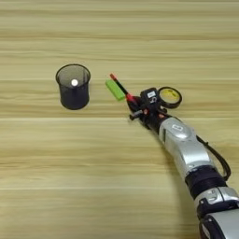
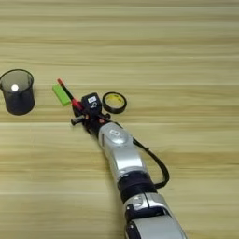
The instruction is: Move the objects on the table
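Pen [image 1: 120,87], slim, stiff and likely light, wants a mid-shaft pinch; whether the fingers [image 1: 134,105] grip it, I cannot tell.

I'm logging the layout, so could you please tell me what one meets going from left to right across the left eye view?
Black mesh cup → green block → tape ring. The red-and-black pen lies right against the block and runs up to the gripper, so I leave both out of the order.
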